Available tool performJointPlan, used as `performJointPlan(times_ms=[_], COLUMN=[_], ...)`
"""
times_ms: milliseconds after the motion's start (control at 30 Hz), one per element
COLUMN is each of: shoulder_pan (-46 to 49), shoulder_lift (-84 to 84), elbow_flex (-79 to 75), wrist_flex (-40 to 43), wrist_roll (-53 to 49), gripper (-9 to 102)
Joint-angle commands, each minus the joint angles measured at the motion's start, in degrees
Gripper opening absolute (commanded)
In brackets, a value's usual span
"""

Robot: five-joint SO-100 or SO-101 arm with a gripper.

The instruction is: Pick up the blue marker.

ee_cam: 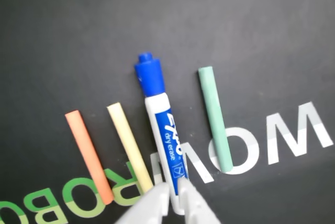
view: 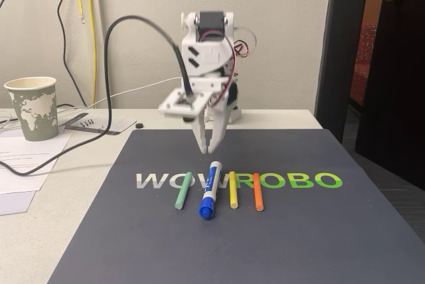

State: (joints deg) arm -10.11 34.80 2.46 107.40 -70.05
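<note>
Desk [view: 73, 184]: pale top, carrying a dark mat, loose papers at 9 o'clock and a paper cup at 10 o'clock in the fixed view.
Mat [view: 279, 231]: dark grey, printed "WOWROBO" in white fading to green; the four writing items lie across the lettering.
Arm [view: 207, 45]: white body with a black cable looping off toward 9 o'clock, standing at 12 o'clock of the mat and leaning over it.
Paper cup [view: 31, 107]: upright, printed with a green world map, well apart from the mat.
Jaws [view: 208, 146]: pointing down, tips close together with only a thin gap; they hang just above the white rear end of the blue marker. In the wrist view the two tips [ee_cam: 174, 199] enter from 6 o'clock, over that same end; contact cannot be confirmed.
Blue marker [view: 210, 188]: thick, white barrel, blue label, blue cap toward 6 o'clock in the fixed view; lying flat between the green stick and the yellow stick, touching neither.
Green stick [view: 183, 190]: thin, at 9 o'clock of the marker.
Yellow stick [view: 233, 189]: thin, at 3 o'clock of the marker.
Orange stick [view: 257, 191]: thin, just beyond the yellow one.
</note>
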Motion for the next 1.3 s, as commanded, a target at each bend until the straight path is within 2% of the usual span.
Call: performJointPlan(times_ms=[0, 1067, 1267], shoulder_pan=[-0.26, -1.85, -1.49], shoulder_lift=[0.44, -5.80, -5.54], elbow_flex=[-2.99, -2.99, -2.99], wrist_flex=[6.86, -6.77, -6.24], wrist_roll=[0.18, 4.13, 4.13], gripper=[0, 1, 8])
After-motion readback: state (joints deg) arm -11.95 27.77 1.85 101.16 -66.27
